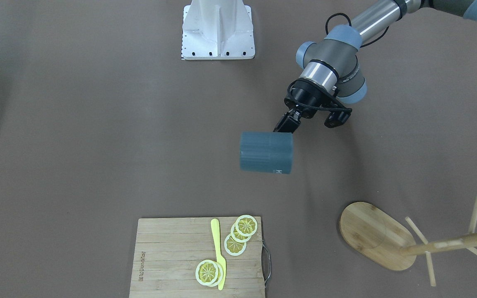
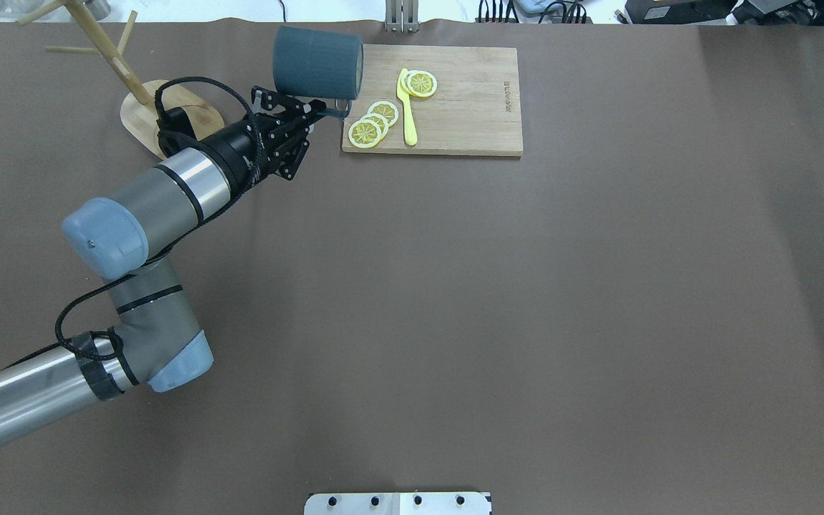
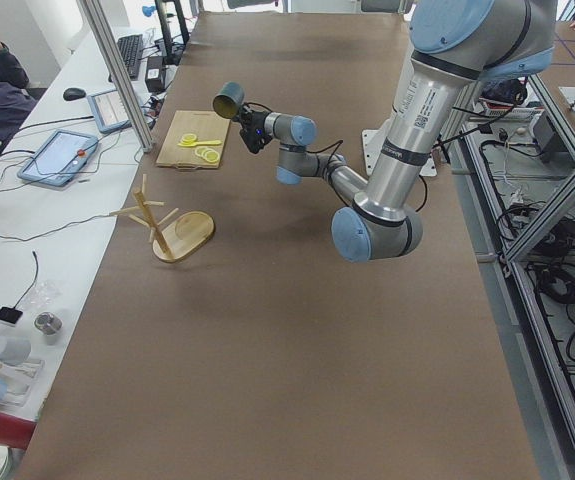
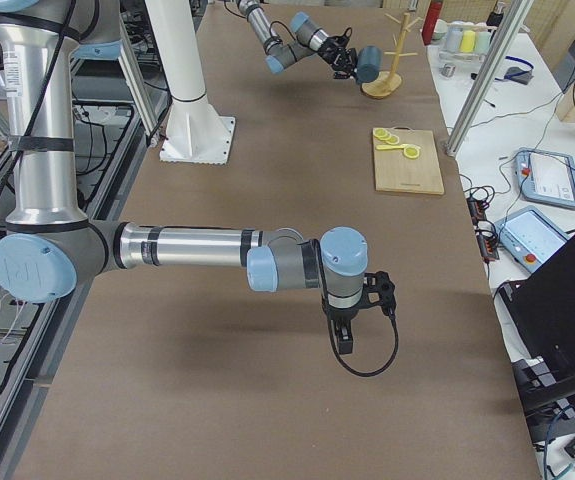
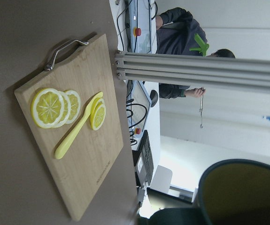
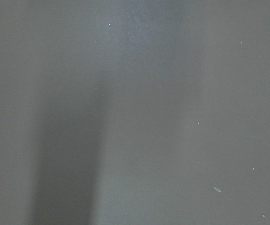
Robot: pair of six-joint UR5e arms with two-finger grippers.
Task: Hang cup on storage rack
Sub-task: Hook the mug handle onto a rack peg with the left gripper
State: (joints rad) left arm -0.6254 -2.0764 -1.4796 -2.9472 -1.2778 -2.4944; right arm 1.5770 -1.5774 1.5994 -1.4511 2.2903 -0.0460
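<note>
Right arm (image 4: 182,247) is caught only in the right-end side view, stretched over the table (image 2: 562,322) well apart from the cutting board (image 2: 469,100). The right gripper (image 4: 341,340) is pointed down, and whether it is released or clenched cannot be told. The storage rack (image 2: 141,114) is stood near the board's handle end, its peg tops cut off by the overhead frame edge. The cup (image 2: 317,62) is held aloft on its side between rack and board, its handle largely masked. The left gripper (image 2: 325,111) is clenched on that handle, with the cup's body carried beyond the fingertips. Lemon slices (image 2: 365,133) and a yellow knife (image 2: 409,121) are noted on the board.
</note>
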